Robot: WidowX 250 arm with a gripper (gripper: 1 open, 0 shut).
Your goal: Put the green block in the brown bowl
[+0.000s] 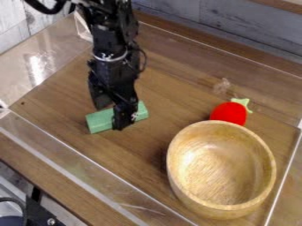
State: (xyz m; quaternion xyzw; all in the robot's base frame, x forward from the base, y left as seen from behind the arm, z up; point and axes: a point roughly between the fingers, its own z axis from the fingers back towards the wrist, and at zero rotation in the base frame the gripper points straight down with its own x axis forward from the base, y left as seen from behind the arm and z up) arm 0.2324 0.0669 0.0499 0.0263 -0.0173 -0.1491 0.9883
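The green block (101, 120), a flat mint-green brick, lies on the wooden table left of centre. My gripper (109, 108) stands right over it, pointing down, open, with its dark fingers (122, 117) straddling the block's middle and hiding that part. I cannot tell if the fingers touch the block. The brown bowl (221, 168), large, wooden and thick-rimmed, sits empty at the lower right, well apart from the gripper.
A red round toy with a green tip (231, 111) lies just above the bowl. A clear plastic wall (71, 168) rims the table, with a clear folded stand (94, 26) at the back left.
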